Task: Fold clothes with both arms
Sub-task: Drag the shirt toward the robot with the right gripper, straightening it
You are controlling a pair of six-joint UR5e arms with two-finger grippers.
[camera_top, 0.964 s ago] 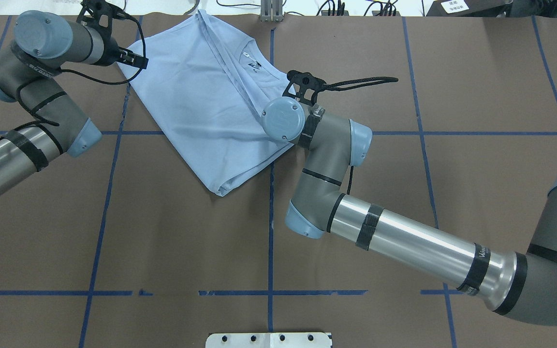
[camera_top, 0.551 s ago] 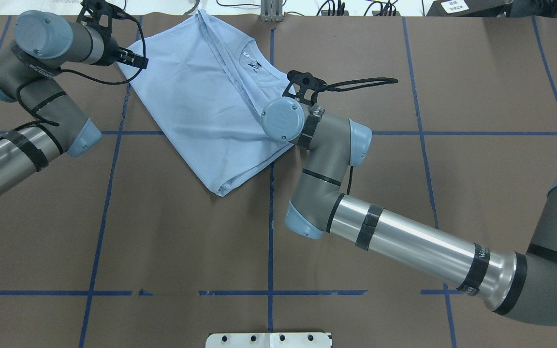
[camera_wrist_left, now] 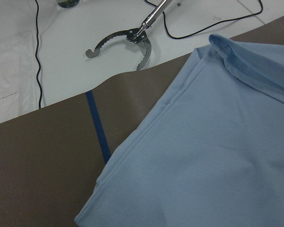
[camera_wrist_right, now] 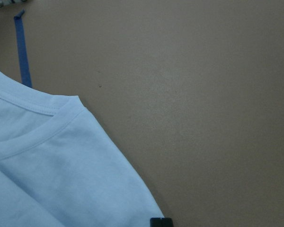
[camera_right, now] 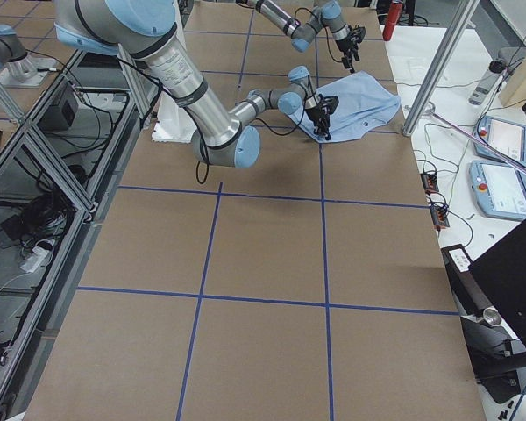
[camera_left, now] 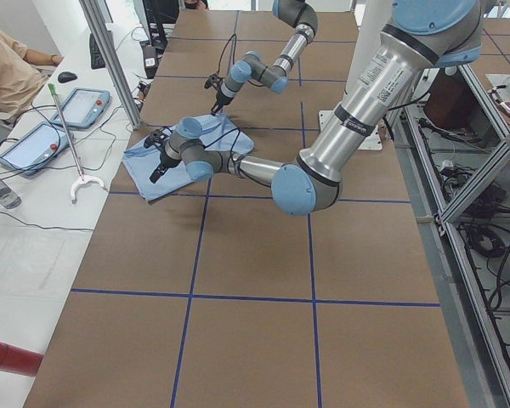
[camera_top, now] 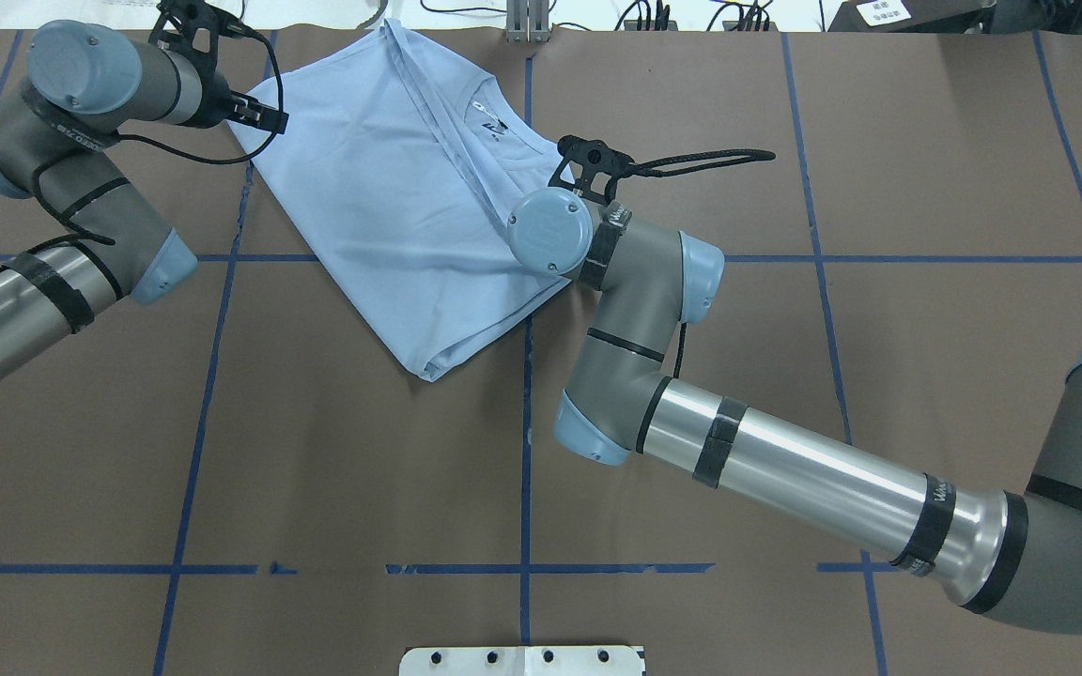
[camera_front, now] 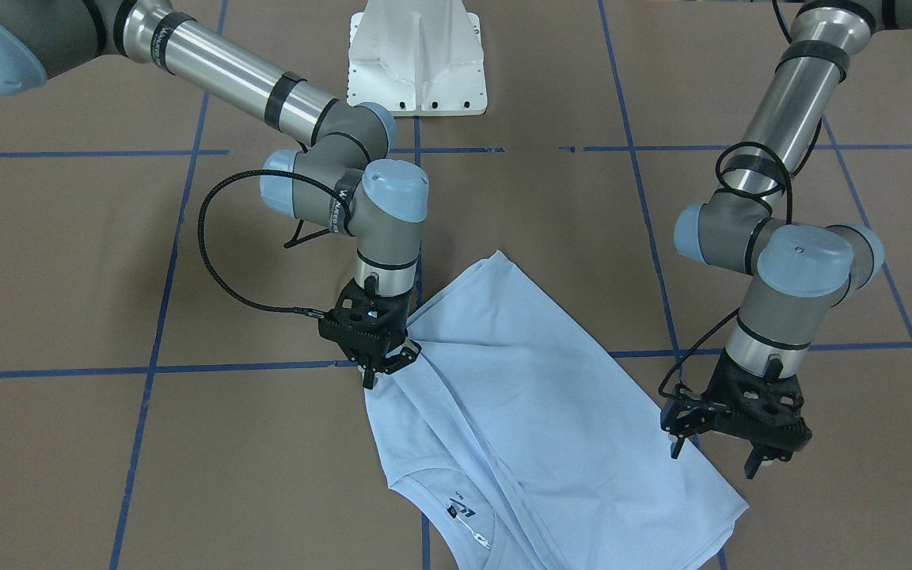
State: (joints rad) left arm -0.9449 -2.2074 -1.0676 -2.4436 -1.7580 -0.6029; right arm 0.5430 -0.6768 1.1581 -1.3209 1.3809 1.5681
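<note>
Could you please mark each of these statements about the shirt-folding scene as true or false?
1. The light blue T-shirt lies on the brown table. True.
2. The left arm's black two-finger claw is clamped shut on the shirt. False: its fingers stand apart by the shirt's edge.
3. The shirt's collar label faces up. True.
4. The silver metal grabber tool lies on the shirt. False: it lies on the white surface beyond the table.
5. The shirt touches the white pedestal base. False: it lies well apart from it, toward the table's far side.
</note>
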